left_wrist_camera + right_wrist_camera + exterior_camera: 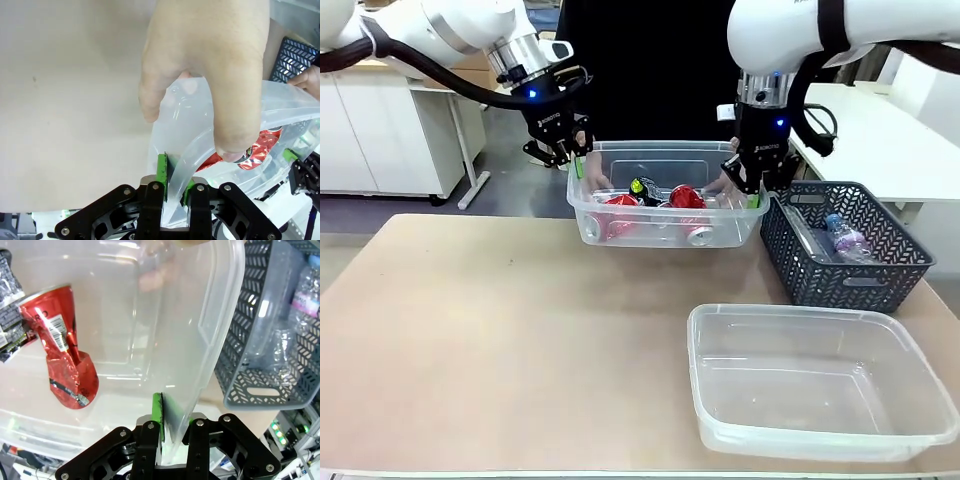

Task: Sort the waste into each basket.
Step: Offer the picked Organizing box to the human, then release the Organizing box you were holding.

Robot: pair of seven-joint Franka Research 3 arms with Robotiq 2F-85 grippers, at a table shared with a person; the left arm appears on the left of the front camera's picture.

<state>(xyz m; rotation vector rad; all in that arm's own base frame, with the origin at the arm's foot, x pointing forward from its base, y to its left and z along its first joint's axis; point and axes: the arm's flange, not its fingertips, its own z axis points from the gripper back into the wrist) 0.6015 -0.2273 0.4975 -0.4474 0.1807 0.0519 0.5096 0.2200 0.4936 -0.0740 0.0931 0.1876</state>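
A clear tub (pixel 665 225) at the table's far side holds crushed red cans (pixel 686 197) and a dark one. My left gripper (pixel 577 165) is shut on the tub's left rim (pixel 175 175). My right gripper (pixel 752 195) is shut on its right wall (pixel 172 415). A person's hand (pixel 210 75) grips the rim just above my left fingers, and another hand (pixel 725 183) holds the far right corner. A crushed red can (pixel 62 355) lies inside the tub near my right gripper. An empty clear tub (pixel 820 420) sits front right.
A dark grey mesh basket (pixel 845 270) with clear plastic bottles (pixel 845 240) stands right beside the held tub, close to my right gripper. Bare tabletop (pixel 500 340) spreads across the left and middle. The person stands behind the far edge.
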